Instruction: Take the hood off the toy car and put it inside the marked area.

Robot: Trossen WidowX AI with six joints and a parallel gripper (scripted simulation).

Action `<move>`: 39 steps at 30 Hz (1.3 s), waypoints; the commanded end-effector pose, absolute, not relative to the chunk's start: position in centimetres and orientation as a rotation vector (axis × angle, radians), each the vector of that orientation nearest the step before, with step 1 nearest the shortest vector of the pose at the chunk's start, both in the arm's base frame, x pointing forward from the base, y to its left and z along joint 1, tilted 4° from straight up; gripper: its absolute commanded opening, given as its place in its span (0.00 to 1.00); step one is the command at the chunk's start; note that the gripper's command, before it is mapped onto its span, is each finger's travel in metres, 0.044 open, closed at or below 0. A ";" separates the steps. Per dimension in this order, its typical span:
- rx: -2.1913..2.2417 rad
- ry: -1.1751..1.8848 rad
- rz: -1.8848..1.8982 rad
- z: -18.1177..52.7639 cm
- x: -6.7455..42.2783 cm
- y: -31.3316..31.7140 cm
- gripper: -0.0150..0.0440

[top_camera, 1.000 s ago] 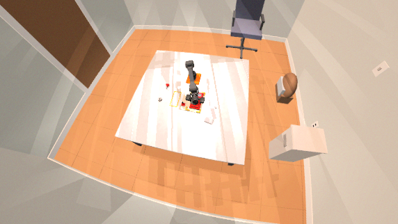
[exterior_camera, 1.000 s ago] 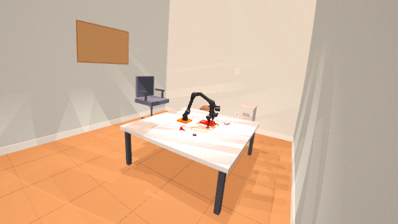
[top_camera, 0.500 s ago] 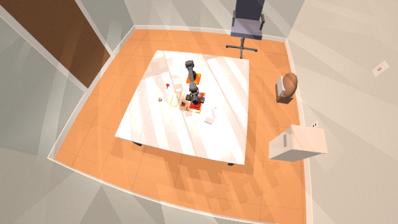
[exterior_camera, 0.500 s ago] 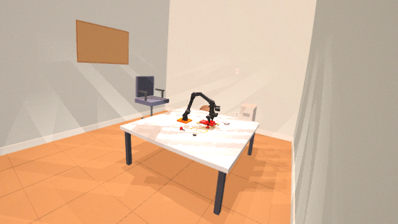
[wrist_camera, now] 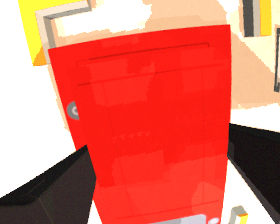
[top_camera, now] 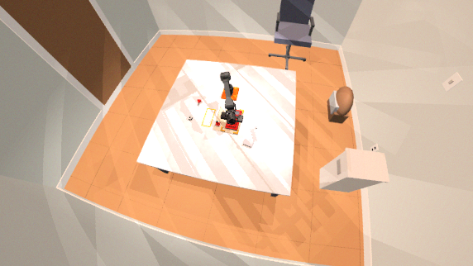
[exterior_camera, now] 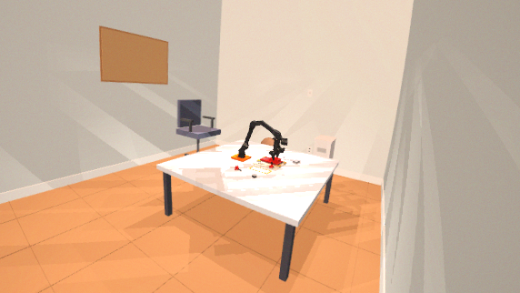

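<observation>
The black arm bends up and over from its orange base, and its gripper points straight down on the toy car. The two dark fingers squeeze the sides of the red hood, which sits flat on the car. The yellow marked area lies just beside the car. From far away, the car is too tiny to see well.

bright, streaky light; coarse pixels
</observation>
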State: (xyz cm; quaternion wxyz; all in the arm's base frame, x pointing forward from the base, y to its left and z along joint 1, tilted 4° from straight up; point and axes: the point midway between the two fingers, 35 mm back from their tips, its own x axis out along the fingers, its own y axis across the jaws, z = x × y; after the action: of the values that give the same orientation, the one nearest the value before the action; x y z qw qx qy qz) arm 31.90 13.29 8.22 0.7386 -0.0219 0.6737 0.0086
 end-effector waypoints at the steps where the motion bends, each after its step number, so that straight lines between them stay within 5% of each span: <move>1: -0.044 1.471 0.021 8.8 32.0 13.4 0.25; 39: -0.045 1.471 0.021 11.6 31.7 13.4 0.25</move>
State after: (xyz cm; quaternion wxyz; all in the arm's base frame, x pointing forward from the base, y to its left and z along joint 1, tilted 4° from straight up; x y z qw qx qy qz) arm 31.56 13.30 10.65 0.7360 -0.0238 0.6765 0.0084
